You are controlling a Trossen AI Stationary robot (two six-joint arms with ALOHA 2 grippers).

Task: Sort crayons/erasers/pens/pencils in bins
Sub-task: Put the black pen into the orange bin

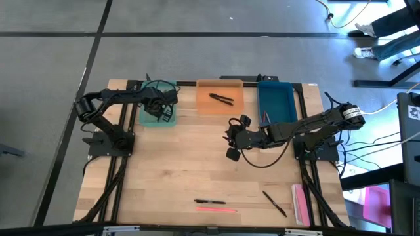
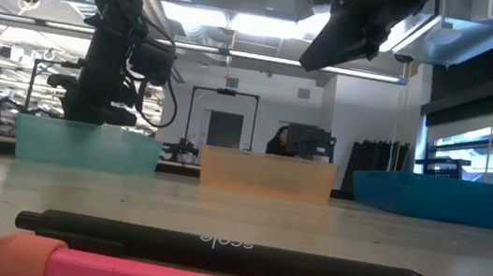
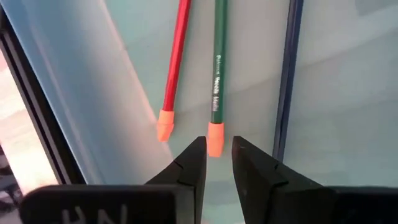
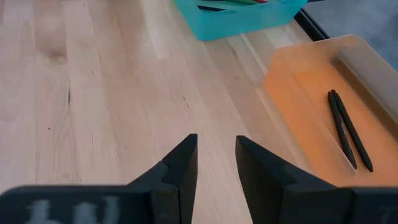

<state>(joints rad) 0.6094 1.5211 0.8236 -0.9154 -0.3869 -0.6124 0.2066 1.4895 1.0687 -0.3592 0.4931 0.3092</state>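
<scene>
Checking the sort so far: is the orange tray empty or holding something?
Holding something. Two black pens lie side by side inside the orange tray; nothing else shows in it.

Grey floor [image 1: 197, 16], seemingly lab-like room.

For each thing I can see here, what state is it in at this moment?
Left pincer: open, over teal bin.
Green pencil: lying in teal bin, released.
Right pincer: open, empty, above table.
Orange bin: holds two pens.
Black pen: unsorted on table.
</scene>
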